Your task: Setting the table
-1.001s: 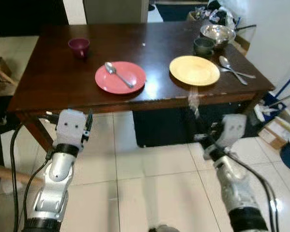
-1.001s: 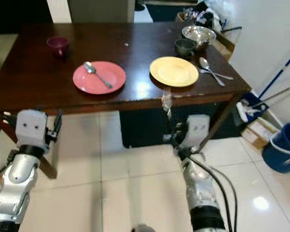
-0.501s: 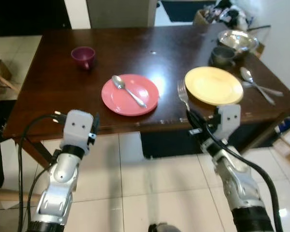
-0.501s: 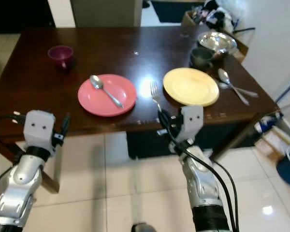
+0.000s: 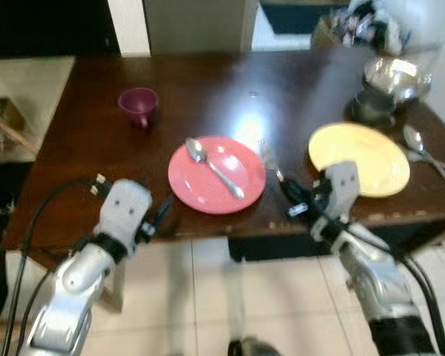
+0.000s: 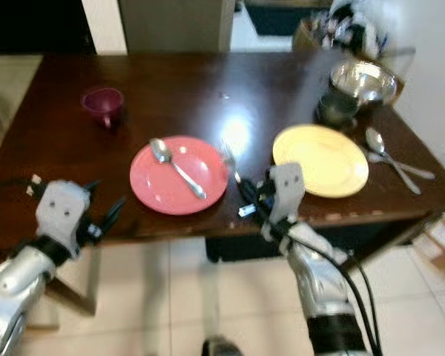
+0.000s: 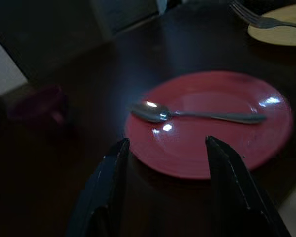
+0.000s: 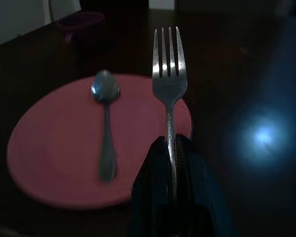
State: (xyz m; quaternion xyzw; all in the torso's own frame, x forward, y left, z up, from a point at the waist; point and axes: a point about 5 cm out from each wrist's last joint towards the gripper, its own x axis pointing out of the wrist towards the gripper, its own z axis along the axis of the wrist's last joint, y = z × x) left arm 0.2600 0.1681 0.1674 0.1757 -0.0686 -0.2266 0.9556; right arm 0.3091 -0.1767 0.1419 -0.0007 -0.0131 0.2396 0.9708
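Glossy dark wood table (image 5: 96, 133), shiny metal fork (image 8: 168, 79), steel bowl (image 6: 362, 76).

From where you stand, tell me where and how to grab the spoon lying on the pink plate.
Grip the spoon by its thin handle, pinching across it from above. The bowl sits on the far side of the pink plate, while the handle runs diagonally toward the near rim. The open left gripper faces that plate; the right gripper is shut on the fork.
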